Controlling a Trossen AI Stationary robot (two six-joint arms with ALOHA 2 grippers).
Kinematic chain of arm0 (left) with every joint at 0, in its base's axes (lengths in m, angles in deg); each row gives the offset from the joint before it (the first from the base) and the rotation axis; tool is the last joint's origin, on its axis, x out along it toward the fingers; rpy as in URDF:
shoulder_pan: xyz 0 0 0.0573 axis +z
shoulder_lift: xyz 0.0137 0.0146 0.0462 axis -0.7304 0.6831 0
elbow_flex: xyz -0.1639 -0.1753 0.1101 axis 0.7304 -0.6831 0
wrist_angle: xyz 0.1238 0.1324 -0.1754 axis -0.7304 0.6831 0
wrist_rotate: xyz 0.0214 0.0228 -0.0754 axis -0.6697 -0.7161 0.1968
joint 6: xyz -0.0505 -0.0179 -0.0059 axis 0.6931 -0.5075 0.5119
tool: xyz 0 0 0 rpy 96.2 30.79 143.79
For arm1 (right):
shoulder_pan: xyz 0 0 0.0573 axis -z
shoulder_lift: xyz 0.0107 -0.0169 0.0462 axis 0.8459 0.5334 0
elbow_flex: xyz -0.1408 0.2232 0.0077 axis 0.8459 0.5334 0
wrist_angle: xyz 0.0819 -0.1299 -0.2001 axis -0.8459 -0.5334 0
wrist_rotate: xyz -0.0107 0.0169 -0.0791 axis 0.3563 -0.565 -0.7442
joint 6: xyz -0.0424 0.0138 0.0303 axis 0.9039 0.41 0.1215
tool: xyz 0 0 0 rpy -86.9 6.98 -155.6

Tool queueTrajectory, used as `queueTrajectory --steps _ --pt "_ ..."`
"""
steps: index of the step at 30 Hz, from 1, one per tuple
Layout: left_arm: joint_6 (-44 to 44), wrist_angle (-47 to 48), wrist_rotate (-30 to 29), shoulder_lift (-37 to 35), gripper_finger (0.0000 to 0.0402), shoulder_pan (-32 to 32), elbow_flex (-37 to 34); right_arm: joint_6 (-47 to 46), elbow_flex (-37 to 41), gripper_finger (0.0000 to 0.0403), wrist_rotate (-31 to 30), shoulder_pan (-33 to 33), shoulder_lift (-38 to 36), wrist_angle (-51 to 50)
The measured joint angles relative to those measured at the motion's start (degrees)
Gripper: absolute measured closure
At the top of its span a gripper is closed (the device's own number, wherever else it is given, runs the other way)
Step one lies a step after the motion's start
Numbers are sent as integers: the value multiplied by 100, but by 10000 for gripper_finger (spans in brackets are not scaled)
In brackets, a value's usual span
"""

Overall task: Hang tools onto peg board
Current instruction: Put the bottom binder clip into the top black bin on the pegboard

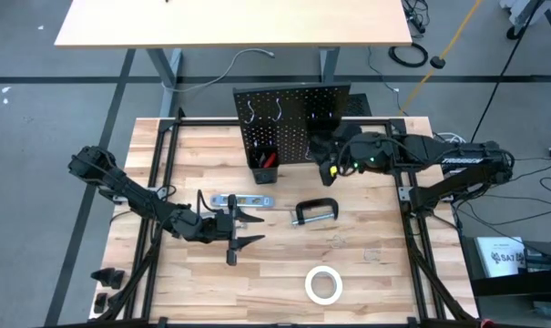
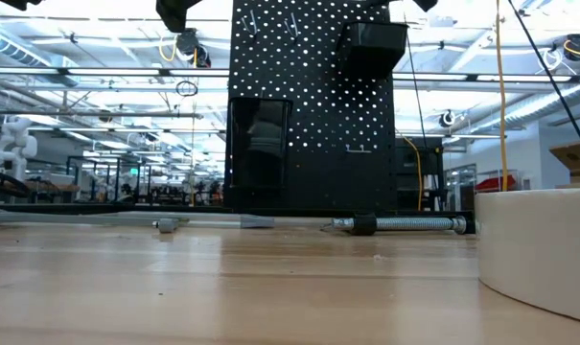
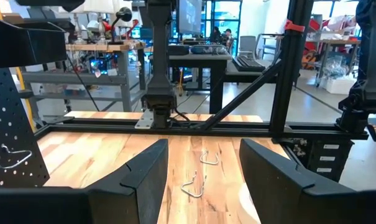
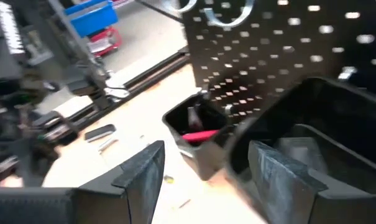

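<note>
The black peg board (image 1: pixel 293 114) stands upright at the table's far middle, with silver hooks near its top. Its lower bin (image 4: pixel 197 140) holds a red-handled tool (image 4: pixel 197 134); a second bin (image 4: pixel 327 118) hangs higher up. My right gripper (image 4: pixel 206 180) hovers open before the board (image 1: pixel 322 157), above the table, with nothing between its fingers. The silver level (image 1: pixel 240 200), black C-clamp (image 1: pixel 313 211) and white tape roll (image 1: pixel 323 284) lie flat on the table. My left gripper (image 1: pixel 252 230) stands open near the level, pointing toward the table's right; its fingers (image 3: pixel 144 180) hold nothing.
Two loose silver hooks (image 3: pixel 203 158) lie on the wood ahead of my left gripper. A black metal frame (image 1: pixel 412 196) runs round the table's edges. The tape roll (image 2: pixel 539 249) stands close to the low camera, and the C-clamp's screw (image 2: pixel 405 224) lies before the board.
</note>
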Motion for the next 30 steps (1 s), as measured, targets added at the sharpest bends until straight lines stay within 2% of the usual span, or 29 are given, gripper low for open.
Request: queueTrajectory --steps 9,15,21,27,30 --pt "0 -2 0 0 198 0 0 -347 0 178 4 -1003 0 -251" --pt "8 -4 -1 0 198 -3 0 -1495 0 179 -9 -1900 201 -1301" --pt "159 -7 -2 0 198 -15 0 -2836 4 179 -1 -2666 899 -2438" --pt "267 -12 163 0 198 -15 0 -3237 4 179 101 -3169 1678 -2541" --pt "311 -11 168 0 198 -15 0 -3427 4 179 539 -3338 2012 -2569"
